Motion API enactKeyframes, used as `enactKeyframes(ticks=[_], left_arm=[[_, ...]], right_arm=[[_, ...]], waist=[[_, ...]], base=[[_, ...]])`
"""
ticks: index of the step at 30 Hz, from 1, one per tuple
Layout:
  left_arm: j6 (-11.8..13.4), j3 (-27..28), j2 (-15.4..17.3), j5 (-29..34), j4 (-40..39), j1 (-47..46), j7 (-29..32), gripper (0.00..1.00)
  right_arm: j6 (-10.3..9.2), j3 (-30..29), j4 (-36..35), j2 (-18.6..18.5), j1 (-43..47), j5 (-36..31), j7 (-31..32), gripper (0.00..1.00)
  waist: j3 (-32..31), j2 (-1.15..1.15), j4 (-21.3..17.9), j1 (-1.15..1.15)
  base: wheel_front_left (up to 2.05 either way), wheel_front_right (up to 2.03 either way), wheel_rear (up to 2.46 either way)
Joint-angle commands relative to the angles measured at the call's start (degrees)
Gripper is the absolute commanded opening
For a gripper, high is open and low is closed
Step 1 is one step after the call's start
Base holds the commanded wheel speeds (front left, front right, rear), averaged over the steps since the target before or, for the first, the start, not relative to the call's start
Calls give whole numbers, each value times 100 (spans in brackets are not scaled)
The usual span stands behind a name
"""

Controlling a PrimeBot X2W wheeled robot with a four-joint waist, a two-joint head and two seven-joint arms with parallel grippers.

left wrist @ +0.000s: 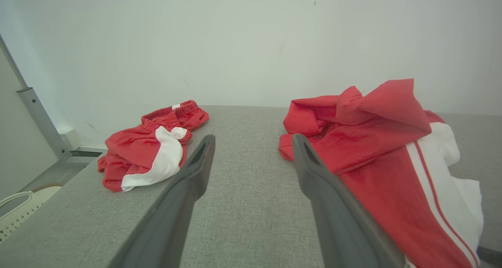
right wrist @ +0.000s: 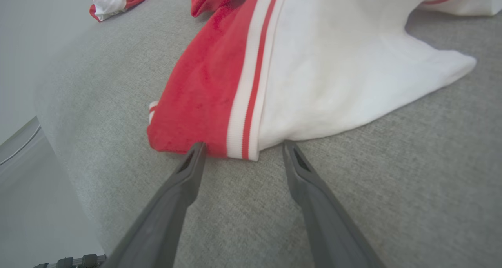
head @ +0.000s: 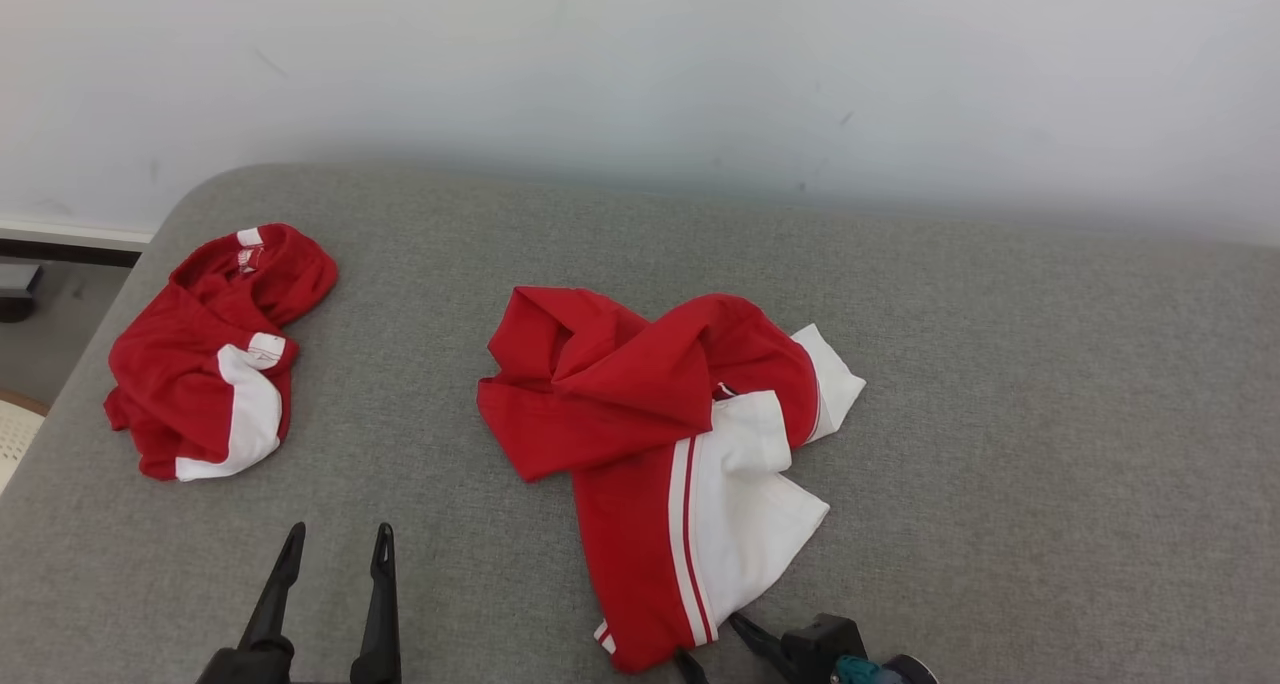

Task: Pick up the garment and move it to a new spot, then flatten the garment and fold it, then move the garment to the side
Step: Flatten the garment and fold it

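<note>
Garment lies crumpled; your right end effector gapes empty at its hem, left end effector likewise wide, empty.

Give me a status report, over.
Left gripper open over grey fabric surface. Right gripper open, tips at hem of crumpled red-and-white striped garment, unheld. Smaller red-and-white bundle at left, out of the way.

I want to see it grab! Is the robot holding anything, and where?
Nothing is held. The right end effector is open at the hem of the garment; the left end effector is open over the grey surface.
</note>
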Motion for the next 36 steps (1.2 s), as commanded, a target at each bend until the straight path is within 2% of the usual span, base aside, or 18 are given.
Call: enactKeyframes(ticks=[1, 2, 3, 4, 5, 8, 11, 16, 20, 27, 33, 36], left_arm=[[-6, 9, -31, 55, 35, 23, -30, 100], [-21, 13, -35, 63, 51, 16, -30, 100], [-34, 13, -37, 73, 70, 6, -30, 100], [-46, 11, -42, 80, 80, -5, -30, 100], [-40, 10, -49, 81, 85, -11, -30, 100], [-54, 25, -60, 60, 92, -22, -31, 100], [-73, 67, -69, 52, 96, -18, -31, 100], [-97, 89, -80, 1, 161, 77, -30, 100], [-87, 58, -90, -33, 183, 109, -31, 100], [-69, -81, -93, -97, 189, -30, -31, 100], [-17, -171, -90, -163, 204, -127, -31, 100], [-2, -208, -91, -185, 203, -142, -31, 100]], right_arm=[[18, 70, 139, -6, -57, 95, -8, 100], [18, 137, 249, -9, -79, 127, -3, 52], [18, 219, 365, -8, -93, 172, 3, 46], [18, 258, 397, -7, -133, 245, 8, 14], [18, 266, 412, -5, -165, 300, 7, 0], [18, 151, 421, -8, -262, 332, -8, 0], [13, -228, 303, -12, -290, 171, -12, 0], [13, -1186, -251, -47, 158, -674, -12, 0], [13, -1828, -1023, -306, 725, -1322, -12, 0], [13, -2880, -2146, -840, 1594, -1953, -13, 0], [13, -3665, -2774, -1234, 2023, -2232, -13, 0], [13, -3840, -2858, -1304, 2178, -2246, -12, 0]], waist=[[-17, 0, 39, 0], [-24, 0, 54, 0], [-30, 0, 75, 0], [-34, 0, 94, 0], [-37, 0, 111, 0], [-22, 0, 134, 0], [3, 0, 117, 0], [-8, 0, -39, 0], [-33, 0, -226, 0], [32, 0, -623, 0], [74, 0, -801, 0], [75, 0, -829, 0]], base=[[0, 0, 0], [0, 0, 0], [0, 0, 0], [0, 0, 0], [0, 0, 0], [0, 0, 0], [0, 0, 0], [0, 0, 0], [0, 0, 0], [0, 0, 0], [0, 0, 0], [0, 0, 0]])
